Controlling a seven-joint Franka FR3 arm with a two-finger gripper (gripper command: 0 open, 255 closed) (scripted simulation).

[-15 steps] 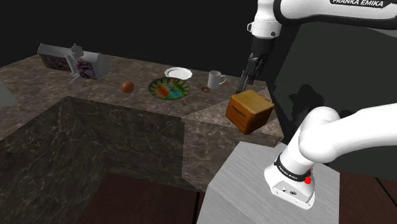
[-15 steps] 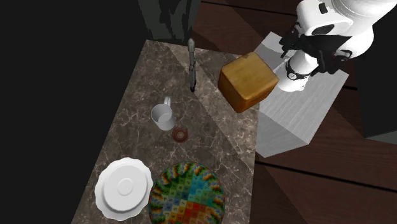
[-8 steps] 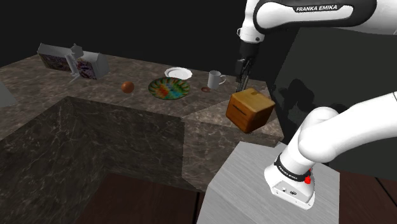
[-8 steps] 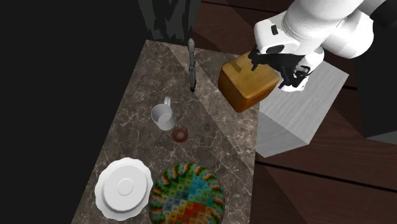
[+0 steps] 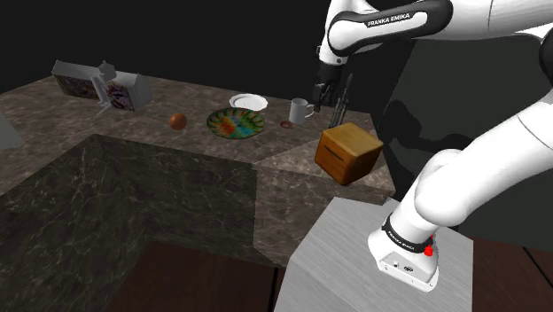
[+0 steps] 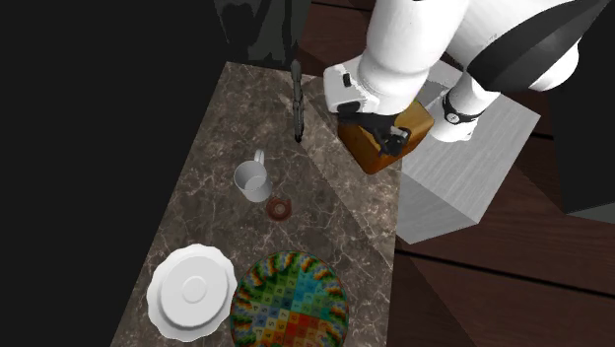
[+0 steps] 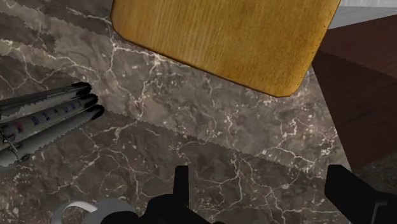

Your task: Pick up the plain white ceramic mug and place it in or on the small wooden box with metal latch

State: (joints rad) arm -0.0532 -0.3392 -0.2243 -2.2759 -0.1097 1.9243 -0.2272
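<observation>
In the shoulder view I count one plain white mug [image 5: 300, 109], upright on the dark marbled tabletop [image 5: 177, 146], handle toward that view's right. The tool [image 5: 324, 94] hangs just right of it and one wooden box [image 5: 348, 152] sits nearer. In the second exterior view the mug opens upward, apart from the box. In the wrist view the tool's fingers stand apart, gripping nothing.

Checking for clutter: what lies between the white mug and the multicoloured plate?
A small brown ring on the counter, beside the mug, short of the plate; second exterior view.
</observation>
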